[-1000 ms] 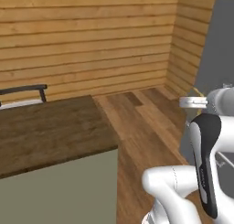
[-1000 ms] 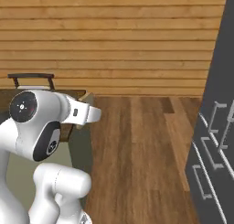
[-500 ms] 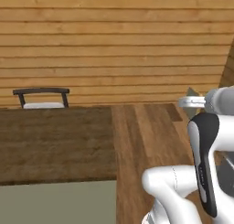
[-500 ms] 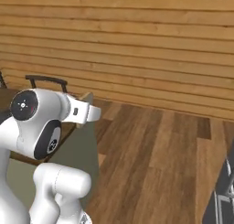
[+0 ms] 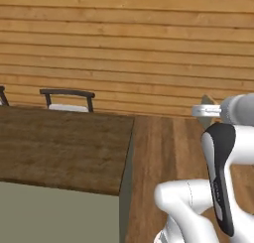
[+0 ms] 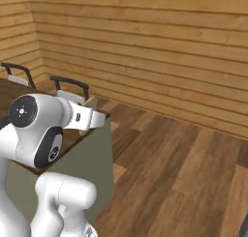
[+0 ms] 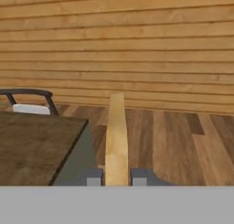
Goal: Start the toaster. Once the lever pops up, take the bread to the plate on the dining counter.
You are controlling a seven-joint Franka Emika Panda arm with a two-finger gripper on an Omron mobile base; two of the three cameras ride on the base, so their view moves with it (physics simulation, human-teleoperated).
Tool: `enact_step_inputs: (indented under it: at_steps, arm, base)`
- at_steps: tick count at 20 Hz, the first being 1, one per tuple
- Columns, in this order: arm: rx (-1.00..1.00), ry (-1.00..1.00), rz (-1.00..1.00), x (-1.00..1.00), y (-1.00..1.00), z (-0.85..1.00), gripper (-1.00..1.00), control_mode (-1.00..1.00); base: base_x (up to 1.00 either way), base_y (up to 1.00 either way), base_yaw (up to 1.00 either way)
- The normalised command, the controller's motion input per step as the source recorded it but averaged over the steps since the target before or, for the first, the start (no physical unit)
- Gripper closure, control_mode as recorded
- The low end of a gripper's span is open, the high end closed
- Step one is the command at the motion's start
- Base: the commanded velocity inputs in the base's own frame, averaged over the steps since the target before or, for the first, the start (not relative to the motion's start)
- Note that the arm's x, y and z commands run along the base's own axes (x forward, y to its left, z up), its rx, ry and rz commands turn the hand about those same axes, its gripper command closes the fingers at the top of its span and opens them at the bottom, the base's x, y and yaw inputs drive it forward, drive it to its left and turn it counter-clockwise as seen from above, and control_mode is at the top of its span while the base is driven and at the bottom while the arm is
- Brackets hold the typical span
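The claw (image 7: 117,178) is clamped on the bread (image 7: 116,136), its two dark fingertips (image 7: 93,177) pressing the slice's flat faces from either side, so that in the hand view the slice appears edge-on as a tall tan strip rising between them. Holding it by the faces keeps the thin slice stiff and upright for carrying, and the crust edge leads forward, away from the hand. In the left base view the bread (image 5: 208,102) peeks out just beyond the arm's wrist, and in the right base view it shows as a small tan corner (image 6: 90,103) above the white hand.

Below and to the side of the claw lies the dining counter (image 5: 59,148), a dark wood-grain table whose far corner sits just beside the held slice in the hand view. Two dark-framed stools stand along its far edge; one stool (image 5: 68,99) with a white seat is tucked close under the table. Behind everything runs a wall of horizontal wooden planks (image 7: 137,45), and the floor (image 6: 184,173) is brown board.

Judging by this, the toasting step is done and the carry is under way. The plate isn't visible on the stretch of table seen here, so the arm probably needs to travel further along the table before lowering the slice flat.
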Motion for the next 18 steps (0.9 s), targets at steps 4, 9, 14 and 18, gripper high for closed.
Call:
enact_step_inputs:
  at_steps: [4,9,14,18]
  arm:
    - [0.0,0.0,0.0,0.0,0.0,0.0,1.0,1.0]
    - [0.0,0.0,0.0,0.0,0.0,0.0,1.0,1.0]
    - [0.0,0.0,0.0,0.0,0.0,0.0,1.0,1.0]
    - [0.0,0.0,0.0,0.0,0.0,0.0,1.0,1.0]
  base:
    - [0.85,-0.7,0.04]
    - [0.47,-0.75,0.01]
    - [1.0,-0.52,0.14]
    - [1.0,-0.82,0.21]
